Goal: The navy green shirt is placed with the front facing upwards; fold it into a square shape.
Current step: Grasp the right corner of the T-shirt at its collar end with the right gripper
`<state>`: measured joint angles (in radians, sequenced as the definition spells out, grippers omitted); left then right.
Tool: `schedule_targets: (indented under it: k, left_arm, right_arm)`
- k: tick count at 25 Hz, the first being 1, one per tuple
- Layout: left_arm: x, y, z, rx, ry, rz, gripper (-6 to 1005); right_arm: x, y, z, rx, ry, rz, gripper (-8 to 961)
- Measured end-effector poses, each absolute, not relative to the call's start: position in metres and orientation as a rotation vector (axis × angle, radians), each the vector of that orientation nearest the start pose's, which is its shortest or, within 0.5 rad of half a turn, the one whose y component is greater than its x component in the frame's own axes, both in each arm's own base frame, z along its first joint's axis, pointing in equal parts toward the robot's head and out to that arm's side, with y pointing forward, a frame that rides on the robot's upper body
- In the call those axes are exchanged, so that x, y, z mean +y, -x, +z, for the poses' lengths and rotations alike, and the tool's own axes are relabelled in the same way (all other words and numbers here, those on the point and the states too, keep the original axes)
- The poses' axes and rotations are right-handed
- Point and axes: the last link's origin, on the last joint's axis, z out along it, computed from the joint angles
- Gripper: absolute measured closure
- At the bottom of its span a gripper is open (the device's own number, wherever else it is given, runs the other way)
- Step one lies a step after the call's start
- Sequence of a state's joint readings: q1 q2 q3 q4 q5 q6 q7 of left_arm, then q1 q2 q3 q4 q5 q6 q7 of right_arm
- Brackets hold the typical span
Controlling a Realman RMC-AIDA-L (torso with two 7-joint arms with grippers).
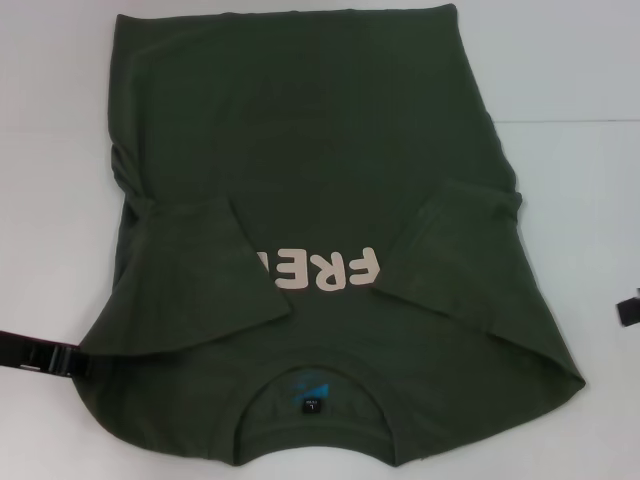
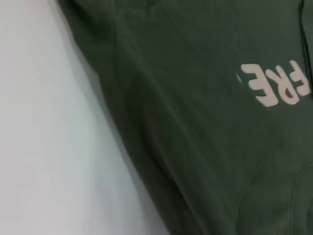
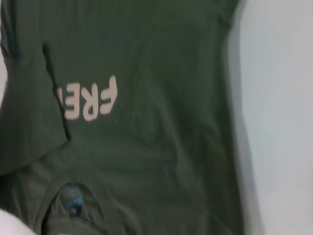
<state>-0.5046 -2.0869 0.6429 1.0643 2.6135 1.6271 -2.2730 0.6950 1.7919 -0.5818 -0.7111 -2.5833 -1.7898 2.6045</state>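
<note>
- Head view, nearest: collar [image 1: 312, 400] of navy green shirt [image 1: 320, 130], front up on white table [image 1: 570, 90].
- Left gripper [image 1: 40, 357] at shirt's near left edge; finger state: cannot tell.
- Right gripper [image 1: 629, 308] beside table's right edge; cannot tell.
- Midway: both sleeves folded inward, partly covering pale lettering [image 1: 320, 272].
- Farthest: hem.

In the head view the left hand [image 1: 40, 358] shows only as a dark part at the left edge, low and near the robot. The right hand [image 1: 630, 308] shows only as a small dark piece at the right edge. Neither wrist view shows its own fingers.
</note>
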Motion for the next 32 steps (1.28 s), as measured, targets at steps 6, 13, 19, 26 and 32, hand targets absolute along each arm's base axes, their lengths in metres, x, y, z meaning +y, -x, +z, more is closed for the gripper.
schedule_targets:
  k: [6,13,19,26,32]
  left_arm:
    - [0.316,0.314,0.056,-1.574,2.335,0.016,972]
    - [0.316,0.313,0.054,-1.571,2.348,0.012,972]
    - [0.317,0.313,0.054,-1.567,2.347,0.011,972]
    - [0.319,0.311,0.054,-1.562,2.351,0.011,972]
    - [0.320,0.311,0.054,-1.560,2.350,0.010,971]
  right_arm:
    - [0.347,-0.300,0.087,2.065,2.167,-0.046,131]
    - [0.344,-0.307,0.071,2.046,2.160,-0.066,131]
    - [0.344,-0.309,0.061,2.027,2.161,-0.052,132]
    - [0.343,-0.312,0.051,2.029,2.160,-0.045,132]
    - [0.344,-0.312,0.046,2.016,2.165,-0.038,132]
